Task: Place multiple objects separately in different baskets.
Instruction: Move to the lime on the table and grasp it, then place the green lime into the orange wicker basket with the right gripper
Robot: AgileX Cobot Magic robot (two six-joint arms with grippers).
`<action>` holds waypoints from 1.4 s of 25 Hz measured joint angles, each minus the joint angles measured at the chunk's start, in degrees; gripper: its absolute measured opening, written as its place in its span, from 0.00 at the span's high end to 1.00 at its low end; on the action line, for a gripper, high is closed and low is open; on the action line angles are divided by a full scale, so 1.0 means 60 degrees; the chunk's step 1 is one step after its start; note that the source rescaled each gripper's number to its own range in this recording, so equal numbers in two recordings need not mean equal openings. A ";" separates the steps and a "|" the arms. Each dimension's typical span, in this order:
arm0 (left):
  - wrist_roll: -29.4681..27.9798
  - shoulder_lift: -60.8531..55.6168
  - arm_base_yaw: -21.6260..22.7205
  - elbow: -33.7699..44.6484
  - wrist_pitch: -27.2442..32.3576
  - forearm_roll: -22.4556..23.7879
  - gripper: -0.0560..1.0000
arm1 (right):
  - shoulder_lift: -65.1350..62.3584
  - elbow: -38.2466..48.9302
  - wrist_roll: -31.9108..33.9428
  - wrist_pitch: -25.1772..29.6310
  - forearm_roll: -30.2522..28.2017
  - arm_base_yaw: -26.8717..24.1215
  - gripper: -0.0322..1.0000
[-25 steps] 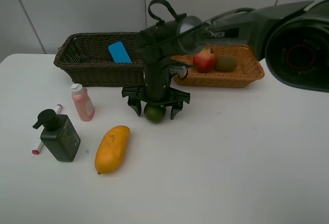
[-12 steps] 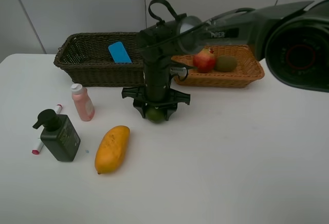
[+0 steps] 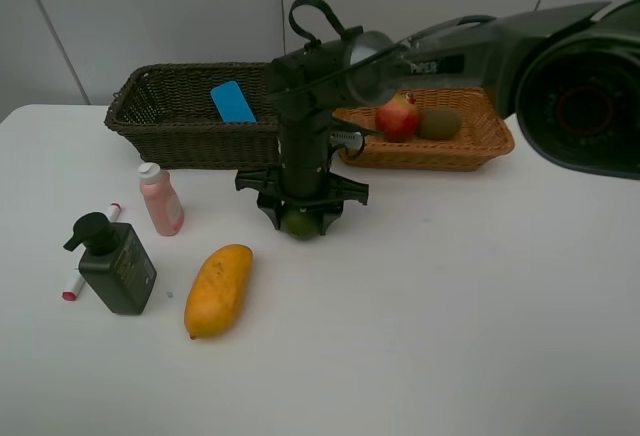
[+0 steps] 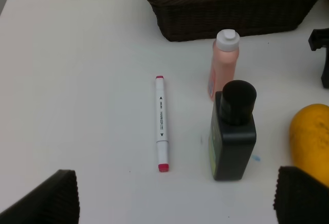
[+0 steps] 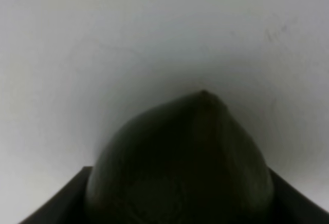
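Your right gripper has just closed. A second ago its jaws stood wide around the lime; now they clamp it, low at the table. I judge the lime is ready to lift toward the tan basket just beyond the gripper, where the red fruit and kiwi lie. The right wrist view shows only the lime up close. The left wrist view shows your left gripper spread apart and empty, near the marker and pump bottle.

Dark glossy arm — white PIPER lettering, looped black cable.
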 joint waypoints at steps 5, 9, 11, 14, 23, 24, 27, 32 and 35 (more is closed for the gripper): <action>0.0000 0.0000 0.0000 0.0000 0.0000 0.0000 0.00 | 0.0000 0.0000 0.0000 0.0010 0.0000 0.0000 0.76; 0.0000 0.0000 0.0000 0.0000 0.0000 0.0000 0.00 | 0.0000 0.0000 0.0000 0.0071 -0.0010 0.0000 0.76; 0.0000 0.0000 0.0000 0.0000 0.0000 0.0000 0.00 | 0.0000 0.0000 0.0000 0.0080 -0.0010 0.0000 0.76; 0.0000 0.0000 0.0000 0.0000 0.0000 0.0000 0.00 | -0.0008 0.0000 0.0000 0.0295 -0.0016 0.0000 0.76; 0.0000 0.0000 0.0000 0.0000 0.0000 0.0000 0.00 | -0.0851 0.0000 0.0000 0.0959 -0.0729 -0.0019 0.76; 0.0000 0.0000 0.0000 0.0000 0.0000 0.0000 0.00 | -0.1013 0.0000 0.0000 0.1016 -0.0825 -0.0030 0.76; 0.0000 0.0000 0.0000 0.0000 0.0000 0.0000 0.00 | -0.1609 0.0000 -0.0011 0.1192 -0.0986 -0.0214 0.76; 0.0000 0.0000 0.0000 0.0000 0.0000 0.0000 0.00 | -0.2386 0.0000 -0.0100 0.1273 -0.1195 -0.1008 0.76; 0.0000 0.0000 0.0000 0.0000 0.0000 0.0000 0.00 | -0.2582 0.0000 -0.0341 0.1331 -0.1345 -0.1744 0.76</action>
